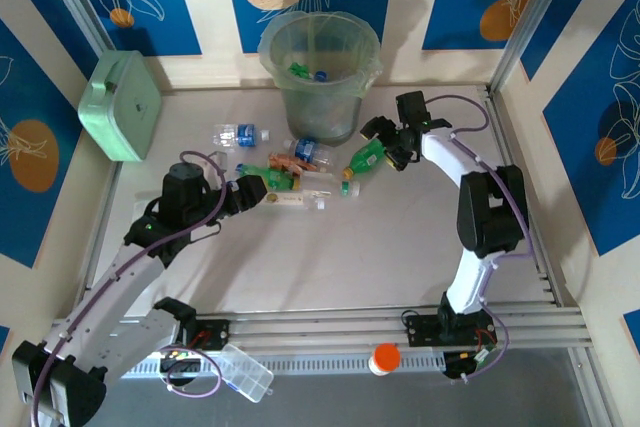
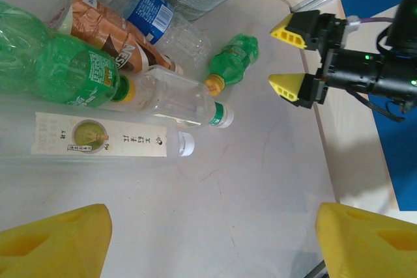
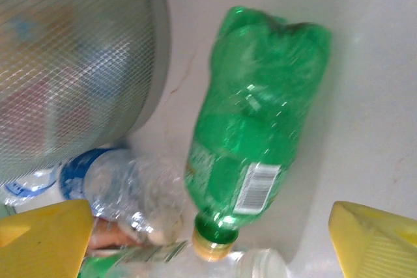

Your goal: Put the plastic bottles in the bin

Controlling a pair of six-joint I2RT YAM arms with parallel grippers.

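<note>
The right gripper (image 1: pixel 388 139) hangs with its jaws spread wide directly over a green bottle (image 3: pixel 254 135). The bottle lies flat on the table (image 1: pixel 400 247), just beside the foot of the bin (image 1: pixel 320 97). Its long axis runs between the jaws, capped end toward the heap, so closing would likely pinch across its width. The left gripper (image 2: pixel 215 245), also spread open, sits farther off over the other bottles (image 2: pixel 78 79), so the right arm is nearer.
</note>
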